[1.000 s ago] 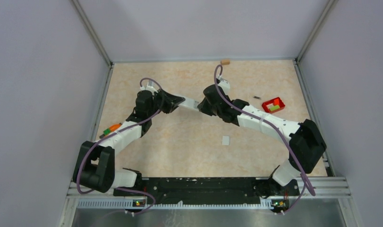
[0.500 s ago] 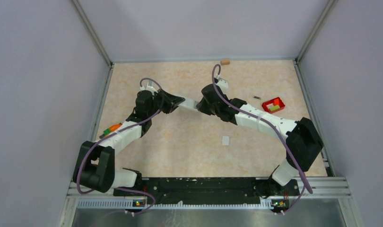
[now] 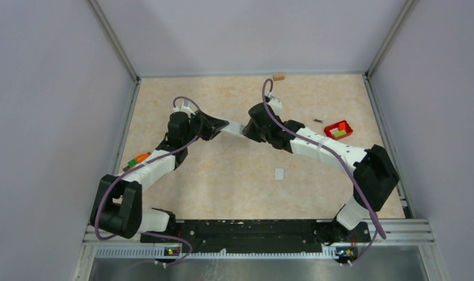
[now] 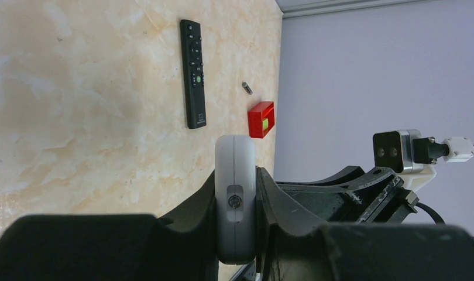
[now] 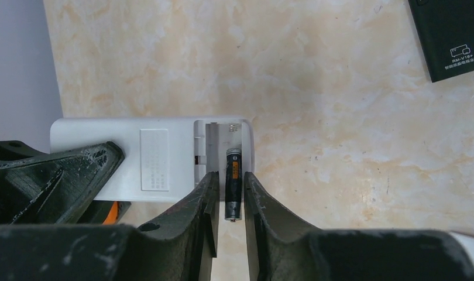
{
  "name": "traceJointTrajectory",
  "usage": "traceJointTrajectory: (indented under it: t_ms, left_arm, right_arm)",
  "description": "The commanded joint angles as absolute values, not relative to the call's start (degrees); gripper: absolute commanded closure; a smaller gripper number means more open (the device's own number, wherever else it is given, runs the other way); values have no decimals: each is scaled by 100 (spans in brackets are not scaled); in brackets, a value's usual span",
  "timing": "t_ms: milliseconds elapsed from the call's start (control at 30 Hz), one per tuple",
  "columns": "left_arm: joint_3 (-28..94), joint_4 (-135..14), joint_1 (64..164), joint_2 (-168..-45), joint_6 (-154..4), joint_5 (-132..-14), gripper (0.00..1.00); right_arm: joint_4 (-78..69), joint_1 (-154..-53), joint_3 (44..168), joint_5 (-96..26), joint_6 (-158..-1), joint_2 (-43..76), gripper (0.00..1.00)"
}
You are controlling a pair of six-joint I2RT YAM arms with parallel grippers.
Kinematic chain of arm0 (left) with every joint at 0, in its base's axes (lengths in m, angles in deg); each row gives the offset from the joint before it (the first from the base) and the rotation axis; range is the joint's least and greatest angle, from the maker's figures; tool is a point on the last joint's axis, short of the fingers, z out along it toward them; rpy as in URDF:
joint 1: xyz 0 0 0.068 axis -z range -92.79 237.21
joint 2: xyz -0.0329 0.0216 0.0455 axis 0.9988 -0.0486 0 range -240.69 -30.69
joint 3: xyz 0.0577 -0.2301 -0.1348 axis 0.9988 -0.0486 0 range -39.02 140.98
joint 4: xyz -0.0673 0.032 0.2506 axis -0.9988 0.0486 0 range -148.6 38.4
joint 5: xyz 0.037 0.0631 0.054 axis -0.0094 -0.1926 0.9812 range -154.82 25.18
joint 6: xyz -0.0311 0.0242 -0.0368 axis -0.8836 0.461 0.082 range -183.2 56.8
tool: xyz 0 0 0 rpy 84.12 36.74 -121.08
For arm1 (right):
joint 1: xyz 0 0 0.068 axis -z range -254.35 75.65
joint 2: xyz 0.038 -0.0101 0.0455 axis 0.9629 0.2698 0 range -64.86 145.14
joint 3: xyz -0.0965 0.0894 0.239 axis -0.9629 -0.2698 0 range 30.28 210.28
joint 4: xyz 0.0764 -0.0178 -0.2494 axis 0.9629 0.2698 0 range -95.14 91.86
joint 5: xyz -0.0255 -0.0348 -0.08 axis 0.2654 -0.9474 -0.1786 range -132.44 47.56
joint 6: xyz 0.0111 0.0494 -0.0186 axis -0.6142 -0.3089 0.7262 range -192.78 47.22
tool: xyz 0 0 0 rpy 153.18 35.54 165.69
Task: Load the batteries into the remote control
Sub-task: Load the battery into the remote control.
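A dark battery (image 5: 233,184) with an orange band lies partly in the open battery compartment of a white remote (image 5: 153,158). One end is inside the compartment and the other pokes out past the remote's edge. The right gripper (image 5: 230,175) has a finger on each side of the battery, very close to it. Whether the fingers are pressing on it or stand just clear cannot be told.

The left gripper (image 4: 236,175) is clamped on the opposite end of the white remote and holds it above the table (image 3: 223,187). On the table beyond lie a black remote (image 4: 193,73), a loose battery (image 4: 247,88) and a small red tray (image 4: 261,119) just beside it. A small white rectangle (image 3: 280,173) lies nearer the arm bases, well apart from the tray.
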State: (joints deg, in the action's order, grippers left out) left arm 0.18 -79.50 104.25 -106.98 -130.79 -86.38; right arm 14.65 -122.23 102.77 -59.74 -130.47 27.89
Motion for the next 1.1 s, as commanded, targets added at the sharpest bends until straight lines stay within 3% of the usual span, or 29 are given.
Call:
traceJointTrajectory:
  t_ms: [0,333,700,967,1067]
  left_arm:
    - [38,-8348,10431,-10576,-13115,-8694,100]
    - [41,-8303,10426,-10604,-13076,-8776,100]
    - [54,-8266,10422,-10590,-13078,-8802,100]
    - [87,-8210,10418,-10587,-13036,-8800,100]
    - [94,-8204,10417,-10629,-13024,-8785,100]
  right_arm:
    - [1505,-12296,10560,-5984,-13095,2827,76]
    - [1317,-12284,10407,-5715,-13101,2421,71]
    - [1241,-12250,10168,-5505,-13251,2399,87]
    - [1389,-12245,10174,-5706,-13158,2381,88]
    - [1408,-12243,10191,-5703,-13162,2382,84]
